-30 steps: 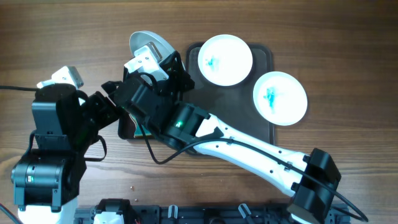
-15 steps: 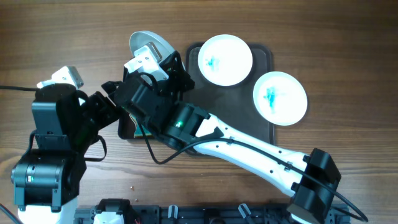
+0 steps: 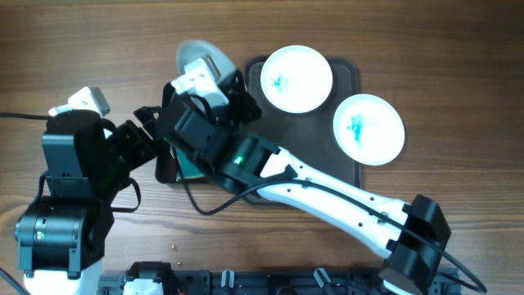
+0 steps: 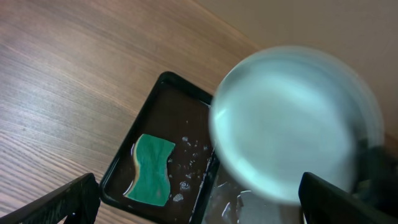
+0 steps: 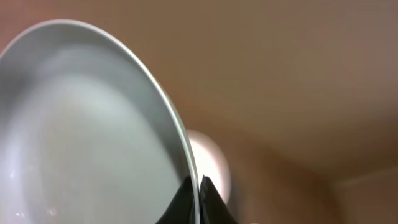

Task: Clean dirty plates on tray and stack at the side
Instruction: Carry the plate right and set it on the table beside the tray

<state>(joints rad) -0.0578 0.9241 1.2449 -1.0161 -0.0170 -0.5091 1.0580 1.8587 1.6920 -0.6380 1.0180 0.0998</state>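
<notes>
Altogether we count three plates, one large brown tray [image 3: 345,78], one smaller black tray [image 4: 180,112] and one teal sponge [image 4: 151,169]. Two of the plates lie flat on the brown tray, one [image 3: 296,79] at its far end and the other [image 3: 369,129] overhanging its right rim. Each has a blue-green smear at its centre, and the two sit near each other without touching. The lifted plate [image 4: 292,124] is off the tray, tilted in the air above the far end of the black tray. It is blurred in our wrist view, and we see no marks on it. The right gripper [image 5: 198,198] has its dark fingertips pinched on that plate's rim. The left gripper [image 4: 196,186] hangs with its jaws spread wide and nothing between them, looking down on the sponge, which lies in the near part of the black tray among pale flecks. From overhead the right arm crosses the near left corner of the brown tray and hides most of the black tray, with the wooden table [image 3: 98,33] all around.
</notes>
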